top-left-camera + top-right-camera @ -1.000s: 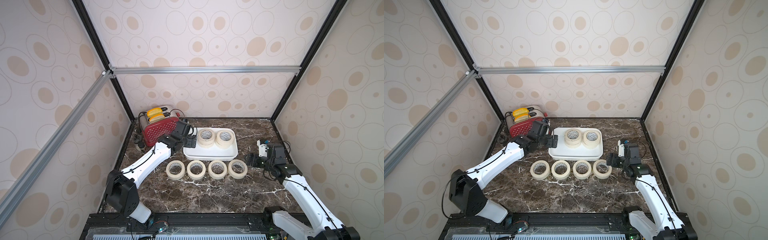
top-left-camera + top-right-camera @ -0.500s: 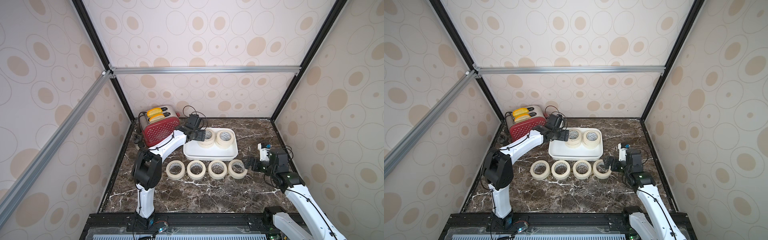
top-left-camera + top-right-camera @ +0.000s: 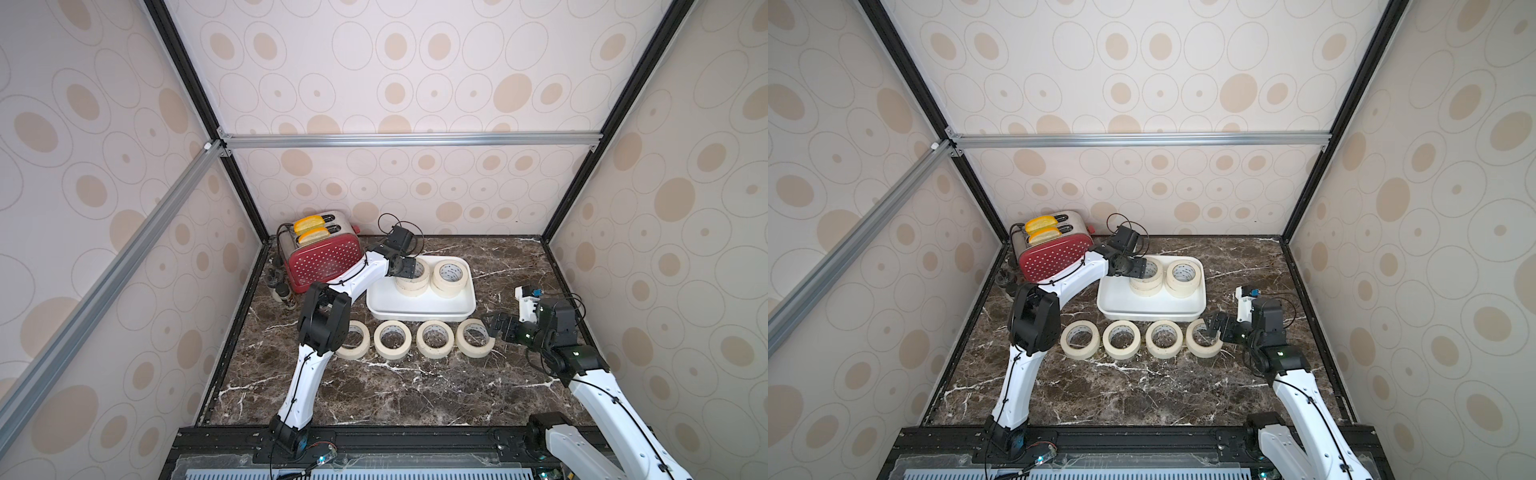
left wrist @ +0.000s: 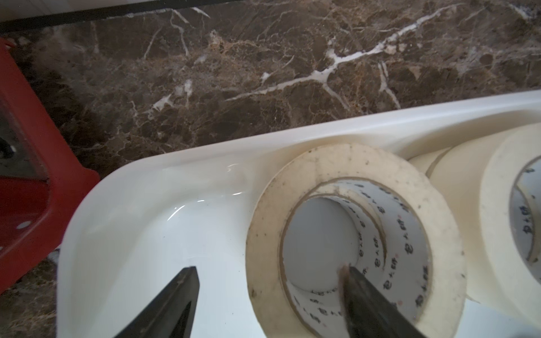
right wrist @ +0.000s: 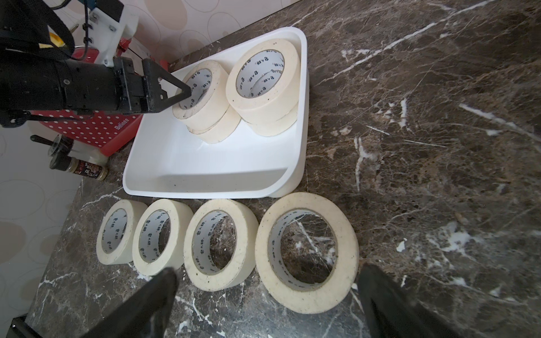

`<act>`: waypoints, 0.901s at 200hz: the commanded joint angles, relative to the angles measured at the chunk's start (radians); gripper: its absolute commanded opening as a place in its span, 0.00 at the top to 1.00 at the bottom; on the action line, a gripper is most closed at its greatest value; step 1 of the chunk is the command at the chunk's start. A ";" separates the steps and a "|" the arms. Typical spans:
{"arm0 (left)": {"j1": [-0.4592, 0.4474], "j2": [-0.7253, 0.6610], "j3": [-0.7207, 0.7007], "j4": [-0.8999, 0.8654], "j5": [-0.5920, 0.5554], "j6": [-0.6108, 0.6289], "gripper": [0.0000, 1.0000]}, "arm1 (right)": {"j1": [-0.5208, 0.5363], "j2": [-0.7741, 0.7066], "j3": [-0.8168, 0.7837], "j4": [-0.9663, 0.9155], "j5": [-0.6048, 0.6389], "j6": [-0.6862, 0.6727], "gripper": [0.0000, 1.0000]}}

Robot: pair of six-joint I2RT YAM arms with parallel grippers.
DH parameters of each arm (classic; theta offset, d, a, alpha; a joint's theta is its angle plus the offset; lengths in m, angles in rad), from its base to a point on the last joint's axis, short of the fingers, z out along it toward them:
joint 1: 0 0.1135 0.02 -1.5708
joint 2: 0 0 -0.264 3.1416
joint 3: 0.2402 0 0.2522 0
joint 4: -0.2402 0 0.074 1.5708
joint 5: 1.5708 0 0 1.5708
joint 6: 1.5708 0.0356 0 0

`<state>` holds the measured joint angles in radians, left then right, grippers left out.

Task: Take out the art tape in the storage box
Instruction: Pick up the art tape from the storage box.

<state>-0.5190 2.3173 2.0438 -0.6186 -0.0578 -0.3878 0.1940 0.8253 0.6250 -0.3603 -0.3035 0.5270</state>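
Note:
The white storage box (image 3: 419,316) holds two stacks of two cream art tape rolls each, a left stack (image 3: 415,279) and a right stack (image 3: 448,275). My left gripper (image 3: 409,269) is open at the left stack's top roll (image 4: 439,234). One finger (image 4: 360,292) is inside the core, the other finger (image 4: 181,289) is outside, still apart from the roll's wall. Several more rolls lie in a row on the marble in front of the box. My right gripper (image 3: 492,326) stands open just right of the rightmost roll (image 5: 307,251), holding nothing.
A red dotted toaster (image 3: 322,266) with yellow slices stands left of the box, close behind my left arm. Small spice bottles (image 3: 282,291) sit by the left wall. My left arm's elbow (image 3: 324,320) overlaps the leftmost table roll (image 3: 355,340).
My left gripper swung from the box's left rim over the left stack, dropped one finger into the top roll's core, and its jaws are narrowing. My right gripper opened wider beside the rightmost roll.

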 commanded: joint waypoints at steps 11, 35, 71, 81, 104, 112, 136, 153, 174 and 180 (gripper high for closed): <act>0.014 0.059 0.099 -0.092 -0.014 -0.019 0.29 | -0.003 -0.004 -0.016 0.014 -0.029 0.041 0.00; 0.019 0.075 0.116 -0.098 -0.002 -0.024 0.41 | -0.004 -0.002 -0.021 0.019 -0.037 0.055 0.00; 0.019 0.072 0.113 -0.089 0.025 -0.043 0.56 | -0.004 0.011 -0.020 0.014 -0.039 0.057 0.00; 0.019 0.070 0.111 -0.086 0.034 -0.049 0.60 | -0.004 0.015 -0.019 0.014 -0.042 0.058 0.00; 0.018 0.055 0.098 -0.074 0.039 -0.057 0.67 | -0.004 0.026 -0.015 0.009 -0.048 0.053 0.00; 0.019 0.049 0.092 -0.068 0.041 -0.059 0.69 | -0.004 0.029 -0.012 0.005 -0.048 0.049 0.00; 0.019 0.024 0.075 -0.061 0.046 -0.063 0.75 | -0.004 0.031 -0.007 -0.010 -0.032 0.041 0.00; 0.019 -0.014 0.032 -0.033 0.052 -0.072 0.78 | -0.004 0.028 -0.004 -0.015 -0.021 0.038 0.00; 0.018 -0.077 -0.045 0.036 0.046 -0.081 0.81 | -0.004 0.030 -0.001 -0.016 -0.018 0.036 0.00; 0.019 -0.094 -0.062 0.045 0.041 -0.083 0.81 | -0.004 0.031 0.001 -0.017 -0.017 0.034 0.00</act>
<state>-0.5056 2.3295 2.0304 -0.6250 -0.0166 -0.4496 0.1940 0.8536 0.6174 -0.3607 -0.3347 0.5735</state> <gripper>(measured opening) 0.257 0.995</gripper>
